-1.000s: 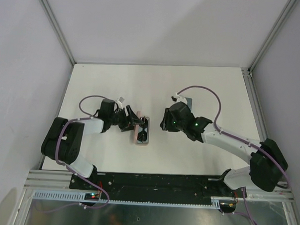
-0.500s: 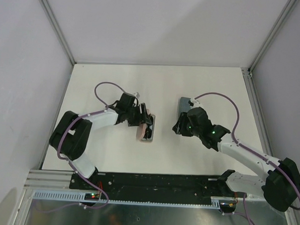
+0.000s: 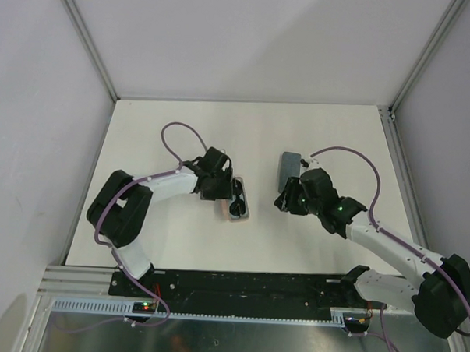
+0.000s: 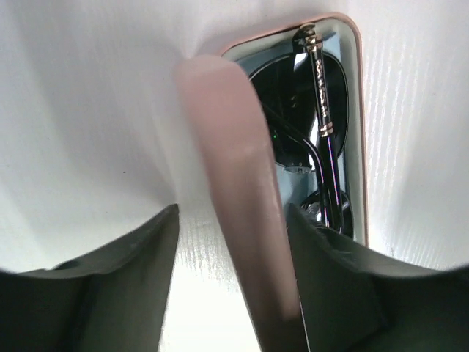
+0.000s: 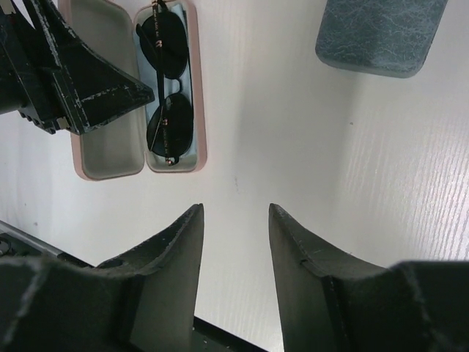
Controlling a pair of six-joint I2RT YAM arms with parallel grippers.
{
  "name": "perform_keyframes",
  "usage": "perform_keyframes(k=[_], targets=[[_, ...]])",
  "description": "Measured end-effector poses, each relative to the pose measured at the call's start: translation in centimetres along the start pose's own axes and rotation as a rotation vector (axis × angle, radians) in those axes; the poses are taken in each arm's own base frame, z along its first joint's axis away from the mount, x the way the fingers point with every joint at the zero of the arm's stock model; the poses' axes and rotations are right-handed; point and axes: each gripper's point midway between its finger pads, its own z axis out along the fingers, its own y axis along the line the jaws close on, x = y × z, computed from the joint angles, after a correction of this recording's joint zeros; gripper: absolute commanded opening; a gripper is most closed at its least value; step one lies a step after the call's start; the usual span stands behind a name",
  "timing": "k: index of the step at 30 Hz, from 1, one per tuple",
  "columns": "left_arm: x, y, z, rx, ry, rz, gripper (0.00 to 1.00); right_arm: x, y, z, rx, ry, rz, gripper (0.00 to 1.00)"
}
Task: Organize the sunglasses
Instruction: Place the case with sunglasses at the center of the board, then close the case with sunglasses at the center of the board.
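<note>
Nesting in the pink case (image 5: 110, 155): wire-framed sunglasses (image 5: 170, 121) (round lenses).

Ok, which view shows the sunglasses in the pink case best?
Right wrist: the sunglasses lie whole in the open pink case, both lenses clear. Left wrist has the case's lid hiding part of them; top external shows only a small dark patch.

open pink case (image 5: 106, 158), closed blue-grey case (image 5: 381, 33) apart on white table (image 5: 293, 132).
</note>
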Motion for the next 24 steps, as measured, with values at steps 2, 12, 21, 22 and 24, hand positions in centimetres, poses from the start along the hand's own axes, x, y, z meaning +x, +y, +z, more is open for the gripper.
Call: perform_keyframes(k=[2, 12, 21, 22, 24], targets=[[0.1, 0.1, -0.1, -0.005, 0.005, 0.010, 0.78, 0.1, 0.0, 0.0, -0.003, 0.003, -0.001, 0.48], [-2.0, -2.3, -2.3, 0.069, -0.024, 0.029, 0.87, 2.6, -0.2, 2.8, 0.005, 0.113, -0.007, 0.47], [-3.6, -4.1, -5.0, 0.168, -0.059, 0.019, 0.76, 4.4, 0.5, 5.1, -0.028, 0.173, -0.016, 0.43], [-3.7, -4.1, -5.2, 0.173, -0.061, 0.017, 0.75, 4.5, 0.6, 5.3, -0.030, 0.178, -0.016, 0.42], [-4.0, -4.2, -5.6, 0.184, -0.068, 0.014, 0.75, 4.9, 0.5, 6.0, -0.033, 0.189, -0.014, 0.39]])
